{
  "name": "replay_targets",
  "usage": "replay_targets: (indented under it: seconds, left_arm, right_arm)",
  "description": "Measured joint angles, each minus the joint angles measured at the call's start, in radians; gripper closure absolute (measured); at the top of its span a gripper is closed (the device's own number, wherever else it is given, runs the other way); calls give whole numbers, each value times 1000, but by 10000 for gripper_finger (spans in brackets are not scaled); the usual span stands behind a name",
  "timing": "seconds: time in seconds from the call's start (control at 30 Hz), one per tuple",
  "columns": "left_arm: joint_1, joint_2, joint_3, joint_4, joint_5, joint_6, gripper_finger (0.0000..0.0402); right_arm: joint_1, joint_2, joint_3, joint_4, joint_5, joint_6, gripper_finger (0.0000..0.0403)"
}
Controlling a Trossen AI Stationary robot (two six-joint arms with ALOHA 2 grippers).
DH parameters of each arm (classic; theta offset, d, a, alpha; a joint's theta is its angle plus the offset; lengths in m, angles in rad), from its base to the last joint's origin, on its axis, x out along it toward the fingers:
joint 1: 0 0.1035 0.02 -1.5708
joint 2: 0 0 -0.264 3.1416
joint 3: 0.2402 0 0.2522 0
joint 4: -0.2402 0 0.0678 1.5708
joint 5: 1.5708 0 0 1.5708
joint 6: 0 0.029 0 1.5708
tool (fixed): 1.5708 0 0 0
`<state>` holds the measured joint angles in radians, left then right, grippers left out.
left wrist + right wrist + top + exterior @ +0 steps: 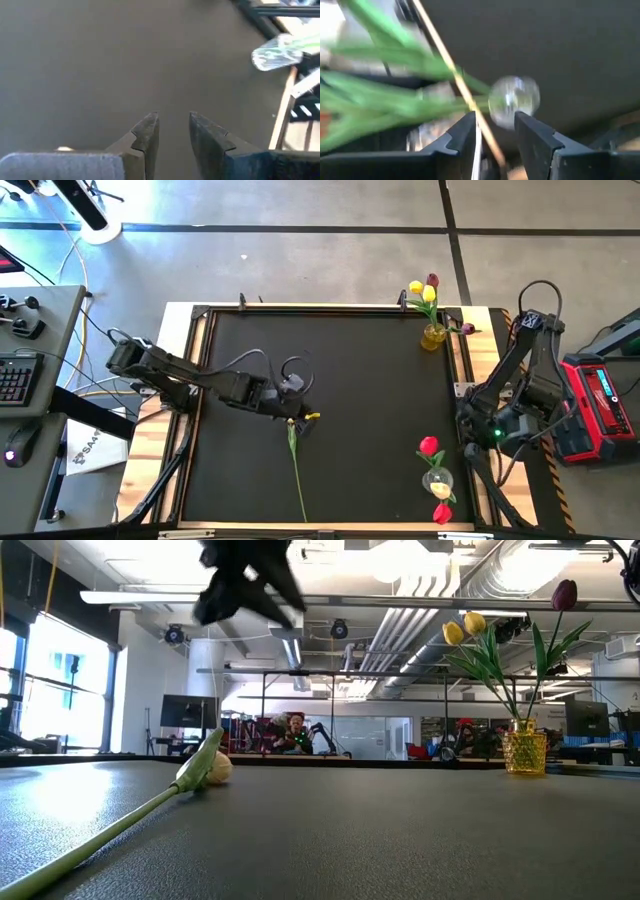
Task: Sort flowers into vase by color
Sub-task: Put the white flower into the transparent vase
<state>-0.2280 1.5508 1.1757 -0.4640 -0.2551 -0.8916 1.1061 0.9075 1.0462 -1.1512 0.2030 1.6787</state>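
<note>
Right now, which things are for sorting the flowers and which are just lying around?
For the job:
- loose flower on the mat
- yellow vase with yellow and maroon tulips
- clear vase with red tulips

Just lying about:
- keyboard
- red box

Worktop [360, 380], black mat: one cream tulip [296, 460] lying flat; yellow vase [433, 336] at far corner; clear vase [438, 481] near right edge.

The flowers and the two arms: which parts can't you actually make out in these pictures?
- Loose flower, high view: its head sits under the left gripper.
- Clear vase and red flowers, right wrist view: smeared by blur.
- Right gripper, high view: hidden behind its own arm.
- Person, low view: too far off.
</note>
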Motion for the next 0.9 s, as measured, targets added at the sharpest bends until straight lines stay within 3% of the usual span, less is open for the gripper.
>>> replay_targets:
  seconds: [0.2,0.37,0.63,0.9]
  left_arm:
    - [-21,0,-111,13,-42,-380,308]
    - [-51,8,-174,14,-34,-529,308]
    - [-120,16,-216,20,-46,-631,308]
    - [-241,125,-217,137,-19,-728,308]
  right_arm:
    - [0,0,0,0,320,26,279]
    - [0,0,0,6,502,27,279]
    - [0,-1,0,-4,532,26,279]
    - [0,-17,0,-16,535,26,279]
